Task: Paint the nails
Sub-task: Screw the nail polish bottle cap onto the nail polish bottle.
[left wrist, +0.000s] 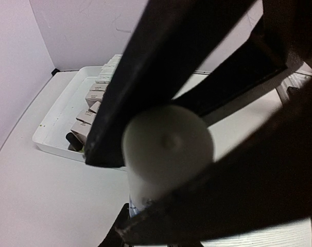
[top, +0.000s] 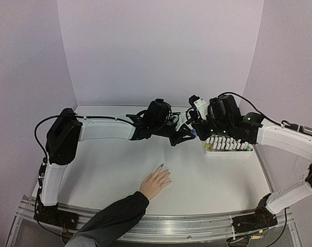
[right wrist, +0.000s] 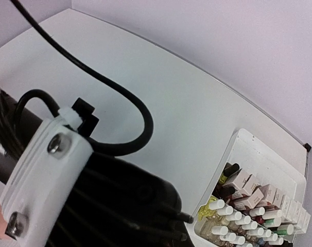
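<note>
Top view, low centre of frame: hand (top: 156, 184) in a dark sleeve (top: 115, 218) lies flat on the tabletop (top: 115, 164), fingers pointing toward the upper right. The nails (top: 161, 165) are tiny here. One fingertip shows blue, so at least one reads as painted; the rest are too small to judge. Estimate: task begun, most nails probably left to do.

Mid frame, above the hand and well apart from it: both arms meet over the tabletop. The left gripper (top: 180, 135) is pinched tight on a polish bottle (left wrist: 166, 152). The left wrist view looks straight down its white cap between the black fingers, with a hint of blue below. The right gripper (top: 196, 129) sits just beside it, jaws pressed together. I cannot tell what it grips, if anything, as its wrist view is filled by the other arm's cables. Likely stage: opening the bottle or loading the brush.

Further back, at right: tray (top: 212, 153) of boxes and white-capped bottles.
</note>
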Robot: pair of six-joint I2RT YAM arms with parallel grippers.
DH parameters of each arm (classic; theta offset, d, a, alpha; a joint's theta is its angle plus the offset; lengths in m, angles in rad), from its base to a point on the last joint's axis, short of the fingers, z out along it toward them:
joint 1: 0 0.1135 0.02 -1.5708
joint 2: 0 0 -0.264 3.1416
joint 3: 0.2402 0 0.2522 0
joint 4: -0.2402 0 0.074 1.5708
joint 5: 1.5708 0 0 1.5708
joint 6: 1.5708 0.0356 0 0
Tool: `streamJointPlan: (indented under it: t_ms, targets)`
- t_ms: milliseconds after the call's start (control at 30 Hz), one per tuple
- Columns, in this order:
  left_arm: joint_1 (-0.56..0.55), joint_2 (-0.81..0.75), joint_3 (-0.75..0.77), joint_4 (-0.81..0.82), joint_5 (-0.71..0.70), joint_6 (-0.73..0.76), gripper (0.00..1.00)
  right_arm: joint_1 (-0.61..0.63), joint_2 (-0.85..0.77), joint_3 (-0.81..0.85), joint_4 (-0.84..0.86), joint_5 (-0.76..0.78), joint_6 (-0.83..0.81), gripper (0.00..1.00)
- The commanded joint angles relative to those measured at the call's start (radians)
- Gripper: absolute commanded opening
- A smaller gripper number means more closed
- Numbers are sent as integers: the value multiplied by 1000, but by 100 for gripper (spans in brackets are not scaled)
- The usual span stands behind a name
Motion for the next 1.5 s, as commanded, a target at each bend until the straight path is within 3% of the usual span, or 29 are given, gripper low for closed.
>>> streamJointPlan:
  t_ms: [0,133,200,233,333,400,533,800,967,1067,1200,1467]
  targets:
    - [-6,-42,46,142,-15,-12,0,27,54,28,-17,116,167,0]
    - [-6,-48,36,138,-17,-1,0,33,77,43,-20,116,178,0]
    - [-6,-49,32,136,-18,2,0,34,82,49,-21,84,167,9]
    - [-7,-51,29,133,-18,4,0,34,82,49,-21,57,154,20]
    - [-5,-56,18,129,-15,9,0,34,68,46,-22,-23,120,74]
    - [-6,-61,11,126,-8,13,0,33,37,34,-23,-37,76,95]
    - [-2,-76,-11,119,13,27,0,12,-75,-24,-66,-146,-42,97]
    - [1,-92,-24,32,180,132,0,-80,-298,-53,-331,-461,-250,98]
    - [1,-97,-16,-60,338,239,0,-105,-349,-6,-438,-496,-370,95]
    - [1,-93,4,-127,403,278,0,-110,-309,48,-478,-574,-413,87]
    - [0,-85,32,-187,448,320,0,-111,-226,107,-487,-627,-473,66]
    - [-2,-87,43,-230,474,342,0,-111,-135,152,-484,-692,-526,48]
